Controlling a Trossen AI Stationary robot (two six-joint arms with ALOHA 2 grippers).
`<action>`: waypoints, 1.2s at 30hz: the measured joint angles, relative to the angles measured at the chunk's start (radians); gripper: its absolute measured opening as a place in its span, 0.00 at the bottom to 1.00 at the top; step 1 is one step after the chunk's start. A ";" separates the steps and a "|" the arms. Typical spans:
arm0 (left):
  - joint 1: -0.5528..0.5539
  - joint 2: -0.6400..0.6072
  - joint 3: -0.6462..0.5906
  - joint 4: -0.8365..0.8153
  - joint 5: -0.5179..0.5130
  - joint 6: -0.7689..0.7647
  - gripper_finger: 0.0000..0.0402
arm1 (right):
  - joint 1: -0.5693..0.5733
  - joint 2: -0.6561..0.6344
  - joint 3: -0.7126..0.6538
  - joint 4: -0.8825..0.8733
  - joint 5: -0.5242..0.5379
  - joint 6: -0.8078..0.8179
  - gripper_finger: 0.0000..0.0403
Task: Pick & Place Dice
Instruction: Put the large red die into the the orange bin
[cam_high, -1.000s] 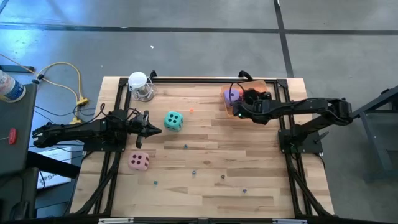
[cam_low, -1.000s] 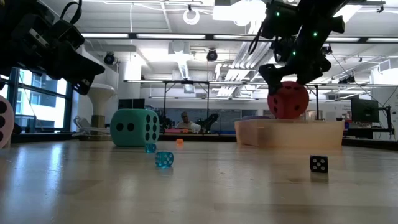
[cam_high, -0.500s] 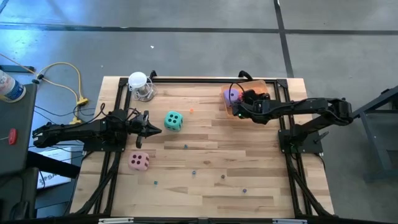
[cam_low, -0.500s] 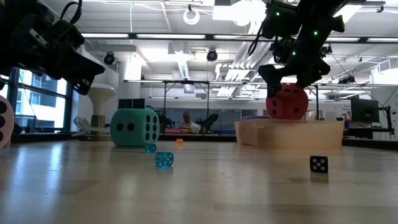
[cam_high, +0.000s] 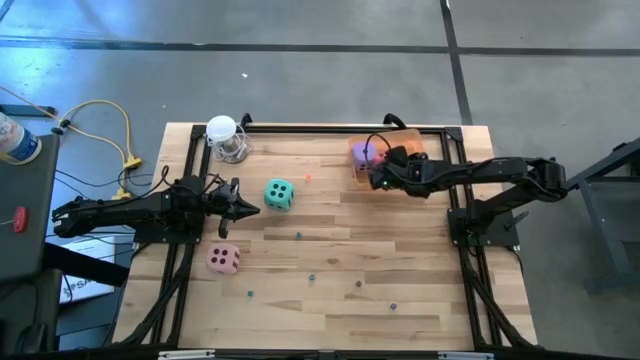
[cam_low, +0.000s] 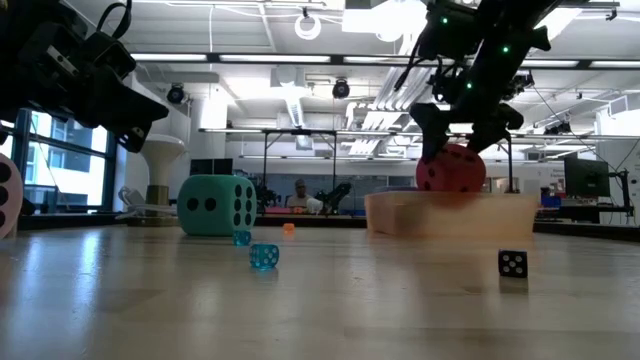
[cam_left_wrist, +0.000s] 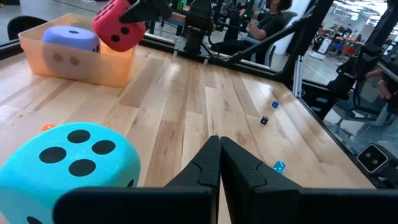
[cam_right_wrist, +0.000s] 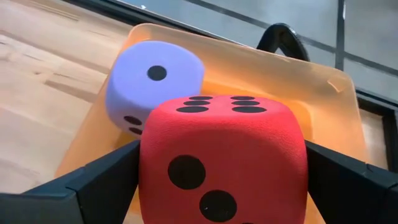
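1. Four dice were in play in the high view. The purple die (cam_high: 359, 152) lay in the orange bin (cam_high: 425, 136) at the far right of the table, the right gripper (cam_high: 381, 172) reached over that bin's near-left edge, and the teal die (cam_high: 279, 194) and pink die (cam_high: 223, 259) sat loose on the wood to the left. The left gripper (cam_high: 252, 207) waited just left of the teal die.

2. In the low view, the red die (cam_low: 451, 169) hung pinched in the right gripper (cam_low: 455, 150) just above the bin (cam_low: 450, 214), not yet released; the teal die (cam_low: 216, 205) rested on the table, well to the left.

3. In the left wrist view, the left gripper (cam_left_wrist: 219, 163) had its fingers pressed together and held nothing, with the teal die (cam_left_wrist: 68, 162) close beside it.

4. In the right wrist view, the fingers (cam_right_wrist: 93, 185) clamped the red die (cam_right_wrist: 222, 160) on both sides, directly over the bin (cam_right_wrist: 339, 93) and beside the purple die (cam_right_wrist: 152, 85).

5. Judged from this, one die was placed, a second was about to be dropped, and the teal and pink remained.
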 joint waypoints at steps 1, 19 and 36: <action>0.000 0.000 0.000 0.000 0.000 0.000 0.01 | 0.000 0.000 0.000 0.000 0.000 0.006 0.99; 0.000 0.000 0.000 0.000 0.000 0.001 0.01 | -0.053 0.001 0.000 -0.061 -0.029 0.054 0.99; 0.000 0.000 0.000 0.000 0.000 0.002 0.01 | -0.066 0.002 0.000 -0.079 -0.062 0.068 0.99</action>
